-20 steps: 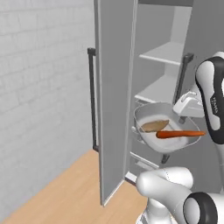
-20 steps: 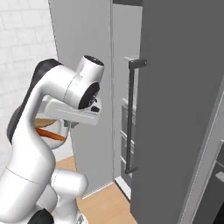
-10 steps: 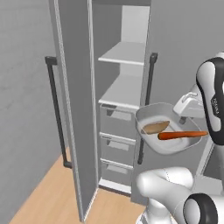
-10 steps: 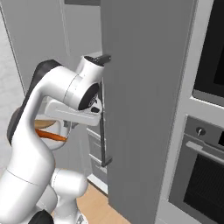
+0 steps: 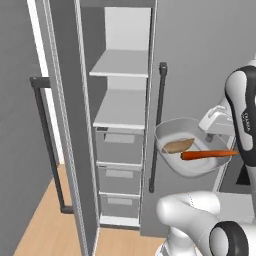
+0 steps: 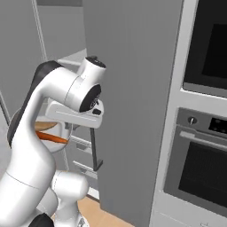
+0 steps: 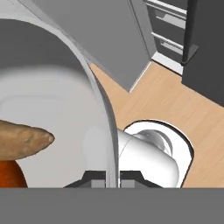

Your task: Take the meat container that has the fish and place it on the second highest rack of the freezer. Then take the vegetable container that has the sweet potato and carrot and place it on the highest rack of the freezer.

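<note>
My gripper (image 7: pixel 113 178) is shut on the rim of the vegetable container (image 7: pixel 101 105), a shallow light-grey tray. In the left base view the container (image 5: pixel 172 134) hangs in the air right of the open freezer (image 5: pixel 117 150), held level at the height of the top drawer. The sweet potato (image 5: pixel 178 145) and the carrot (image 5: pixel 207 154) lie in it, and the carrot (image 6: pixel 51 138) pokes past the rim. The highest rack (image 5: pixel 120 64) is bare, and so is the shelf (image 5: pixel 122 111) below it. The meat container and the fish are out of view.
The freezer's open door (image 5: pixel 60 125) stands at the left with a long black handle (image 5: pixel 44 140). Another black bar handle (image 5: pixel 159 125) runs down just left of the tray. Three grey drawers (image 5: pixel 117 172) sit under the shelves. Wall ovens (image 6: pixel 199 159) stand to the right.
The base has driven and turned, so the whole picture shifted: the freezer's inside now faces me more squarely. The tray stays in my grip, in the same place relative to the arm.
</note>
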Robot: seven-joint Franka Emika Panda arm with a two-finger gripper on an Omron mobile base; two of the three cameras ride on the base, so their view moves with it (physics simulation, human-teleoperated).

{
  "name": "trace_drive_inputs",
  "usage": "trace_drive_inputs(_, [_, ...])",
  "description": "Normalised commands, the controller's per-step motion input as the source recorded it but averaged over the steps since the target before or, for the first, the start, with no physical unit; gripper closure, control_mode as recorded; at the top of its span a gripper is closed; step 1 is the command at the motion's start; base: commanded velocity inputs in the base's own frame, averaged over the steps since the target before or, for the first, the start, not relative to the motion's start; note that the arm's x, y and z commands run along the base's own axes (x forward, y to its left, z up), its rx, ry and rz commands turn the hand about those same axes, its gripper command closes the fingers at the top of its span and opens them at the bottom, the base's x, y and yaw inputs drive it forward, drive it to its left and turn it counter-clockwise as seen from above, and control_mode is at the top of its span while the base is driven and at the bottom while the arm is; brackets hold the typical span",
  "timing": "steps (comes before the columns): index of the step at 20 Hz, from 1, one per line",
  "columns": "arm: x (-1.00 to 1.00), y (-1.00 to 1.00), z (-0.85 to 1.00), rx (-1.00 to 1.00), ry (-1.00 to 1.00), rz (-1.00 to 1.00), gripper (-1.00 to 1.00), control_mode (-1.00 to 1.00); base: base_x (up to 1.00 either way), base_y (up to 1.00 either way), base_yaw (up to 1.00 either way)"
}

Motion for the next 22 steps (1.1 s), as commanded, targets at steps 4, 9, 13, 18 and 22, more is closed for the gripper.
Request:
trace_drive_inputs(4, [0.00, 0.00, 0.00, 0.00, 0.00, 0.00, 1.00, 1.00, 0.28, 0.42, -0.31])
trace_drive_inputs(9, [0.00, 0.00, 0.00, 0.00, 0.00, 0.00, 1.00, 1.00, 0.15, 0.41, -0.29])
trace_drive_inputs(13, [0.00, 0.00, 0.00, 0.00, 0.00, 0.00, 1.00, 1.00, 0.33, 0.46, -0.29])
trace_drive_inputs(18, [0.00, 0.00, 0.00, 0.00, 0.00, 0.00, 1.00, 1.00, 0.63, 0.50, -0.25])
trace_drive_inputs(22, [0.00, 0.00, 0.00, 0.00, 0.00, 0.00, 1.00, 1.00, 0.43, 0.28, -0.15])
